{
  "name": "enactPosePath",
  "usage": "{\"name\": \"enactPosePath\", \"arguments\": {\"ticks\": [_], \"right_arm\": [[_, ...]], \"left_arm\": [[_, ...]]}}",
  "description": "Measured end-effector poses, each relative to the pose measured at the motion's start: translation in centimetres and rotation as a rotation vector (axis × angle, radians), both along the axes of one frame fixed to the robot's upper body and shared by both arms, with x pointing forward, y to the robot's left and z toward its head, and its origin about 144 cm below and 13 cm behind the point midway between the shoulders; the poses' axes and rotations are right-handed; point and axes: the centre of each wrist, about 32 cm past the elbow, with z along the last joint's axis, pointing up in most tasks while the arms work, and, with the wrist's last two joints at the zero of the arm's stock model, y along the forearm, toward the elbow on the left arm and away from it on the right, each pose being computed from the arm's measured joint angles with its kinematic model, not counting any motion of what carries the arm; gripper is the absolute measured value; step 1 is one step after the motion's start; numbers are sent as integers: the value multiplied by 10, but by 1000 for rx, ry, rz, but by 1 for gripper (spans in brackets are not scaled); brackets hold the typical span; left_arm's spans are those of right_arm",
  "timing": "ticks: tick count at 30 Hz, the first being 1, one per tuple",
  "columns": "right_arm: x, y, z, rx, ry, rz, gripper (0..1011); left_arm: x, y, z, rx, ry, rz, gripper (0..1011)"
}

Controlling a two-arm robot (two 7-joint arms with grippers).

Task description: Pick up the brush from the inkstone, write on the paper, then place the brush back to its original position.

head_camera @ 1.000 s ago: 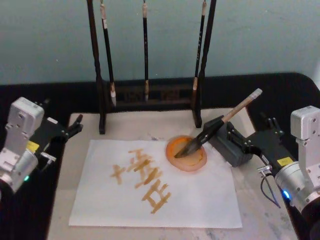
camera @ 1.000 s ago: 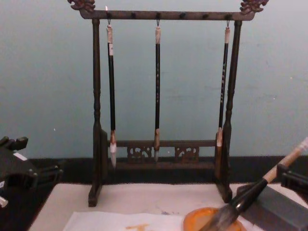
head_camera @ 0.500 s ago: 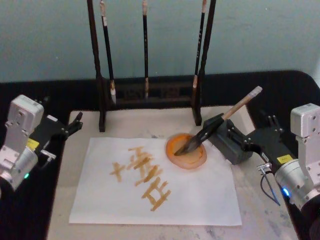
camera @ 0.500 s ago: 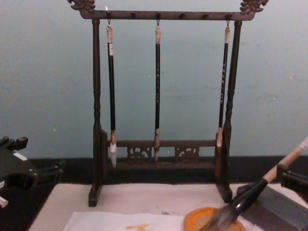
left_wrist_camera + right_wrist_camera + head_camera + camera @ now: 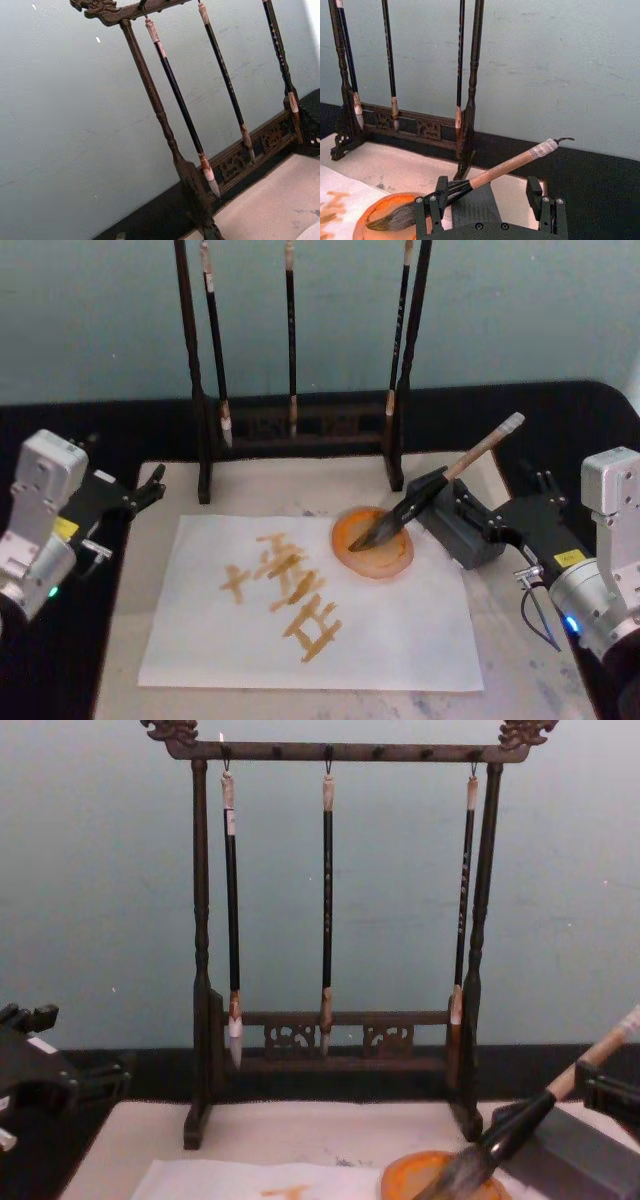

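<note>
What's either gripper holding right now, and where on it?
Nothing. The brush leans on the grey block, tuft in the orange dish. Right gripper open behind it; left gripper empty, off the mat.

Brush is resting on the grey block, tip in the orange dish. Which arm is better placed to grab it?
Right. The right gripper is open just short of the brush handle at the grey block; the left gripper is parked beyond the paper's opposite edge.

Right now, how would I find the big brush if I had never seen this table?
Find the tall wooden rack with three thin brushes hanging. In front of it, on the back right of the paper, sits an orange dish. The brush leans with its bristles in that dish, and it is far thicker, with a pale tan handle.
</note>
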Motion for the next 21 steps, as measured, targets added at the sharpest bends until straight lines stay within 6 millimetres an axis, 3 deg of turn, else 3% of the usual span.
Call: {"name": "enactPosePath", "arguments": {"ticks": [21], "right_arm": [[0,0,0,0,0,0,1000]], "left_arm": [[0,0,0,0,0,0,1010]]}}
